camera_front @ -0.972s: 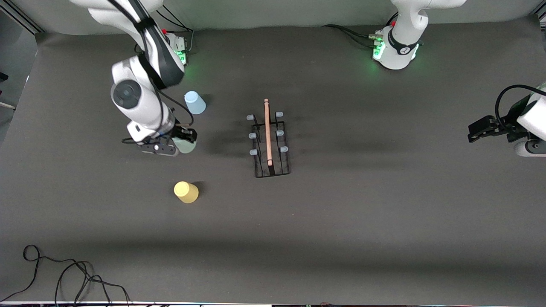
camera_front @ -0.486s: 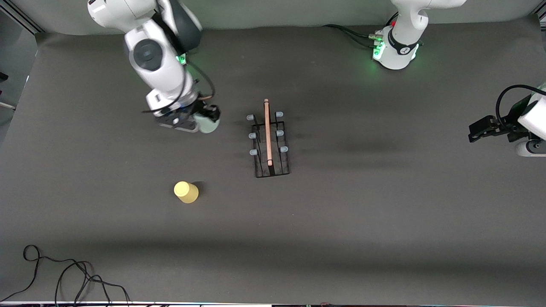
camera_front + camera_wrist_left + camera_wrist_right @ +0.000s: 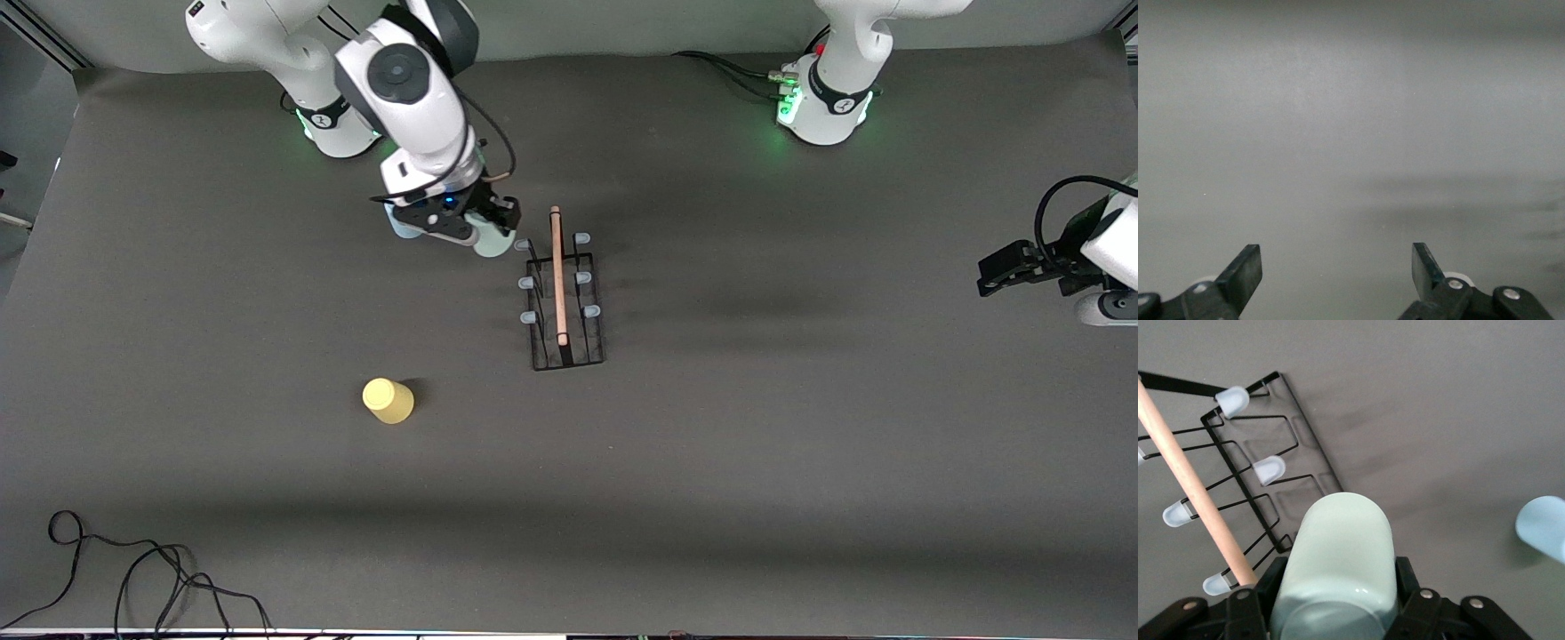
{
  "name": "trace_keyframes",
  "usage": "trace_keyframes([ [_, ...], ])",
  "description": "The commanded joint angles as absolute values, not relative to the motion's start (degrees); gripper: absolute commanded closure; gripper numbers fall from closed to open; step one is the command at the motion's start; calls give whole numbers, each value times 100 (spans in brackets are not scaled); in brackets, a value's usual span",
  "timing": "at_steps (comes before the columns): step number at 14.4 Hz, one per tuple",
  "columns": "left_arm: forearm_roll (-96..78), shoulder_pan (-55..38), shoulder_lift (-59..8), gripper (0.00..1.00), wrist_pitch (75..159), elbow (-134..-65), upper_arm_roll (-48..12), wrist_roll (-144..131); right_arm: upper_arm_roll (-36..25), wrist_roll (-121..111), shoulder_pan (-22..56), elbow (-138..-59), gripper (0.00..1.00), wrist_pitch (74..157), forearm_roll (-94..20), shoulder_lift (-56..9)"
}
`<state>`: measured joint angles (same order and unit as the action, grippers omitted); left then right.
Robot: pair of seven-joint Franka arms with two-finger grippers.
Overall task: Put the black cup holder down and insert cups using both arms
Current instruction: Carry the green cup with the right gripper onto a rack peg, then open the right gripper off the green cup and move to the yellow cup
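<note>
The right tool [image 3: 476, 233] is clamping the smooth pale green cup [image 3: 1338, 570] right beside the black wire rack [image 3: 564, 302], by its blue-tipped pegs. The left tool [image 3: 1337, 273] is waiting with fingers apart at its end of the surface [image 3: 800, 462], and the yellow cup [image 3: 388, 400] is sitting nearer the camera.

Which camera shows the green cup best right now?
The right wrist view: the pale green cup is large in it, clamped in the right tool. The front view shows only its end beside the black cup holder. The left wrist view shows none.

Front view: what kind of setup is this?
Likely a lab test bench: two arms bolted to a table under a dark mat, loose cables at its edge, only the black cup holder and cups as props.
</note>
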<state>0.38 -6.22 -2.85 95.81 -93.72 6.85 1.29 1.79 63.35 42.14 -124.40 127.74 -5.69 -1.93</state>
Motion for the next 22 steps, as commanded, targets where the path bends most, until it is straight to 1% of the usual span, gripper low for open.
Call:
trace_keyframes([
  [1,9,-729,-202,0,9413,-9334,773,202,114,6705,4472,-12305,100,13112,-606,-553],
  [5,9,-747,-185,0,9404,-9334,765,150,114,6987,4562,-12296,100,13587,-554,-887],
  [7,35,-773,-176,0,9361,-9360,765,219,114,6996,4605,-12287,100,13684,-554,-1019],
  [8,35,-773,-176,0,9343,-9369,765,228,114,6996,4605,-12235,98,13685,-554,-1115],
  [9,35,-773,-167,0,9325,-9378,765,229,114,6996,4605,-12182,30,13685,-554,-1229],
  [10,35,-782,-158,0,9299,-9361,765,220,114,7005,4605,-12095,0,13676,-554,-1309],
  [13,53,-905,-220,0,9308,-9378,738,193,79,6909,4570,-11980,0,13597,-536,-1284],
  [15,44,-914,-202,0,9369,-9378,738,185,35,6699,4518,-11962,0,13343,-519,-1152],
  [16,44,-914,-193,0,9343,-9378,738,176,-87,6497,4509,-11962,0,13229,-519,-1099],
  [19,44,-862,-167,0,9325,-9369,756,229,-745,5330,4509,-11962,0,12973,-510,-949],
  [22,53,-835,-176,0,9369,-9378,765,229,-1404,4161,4500,-11953,0,12999,-510,-1019],
])
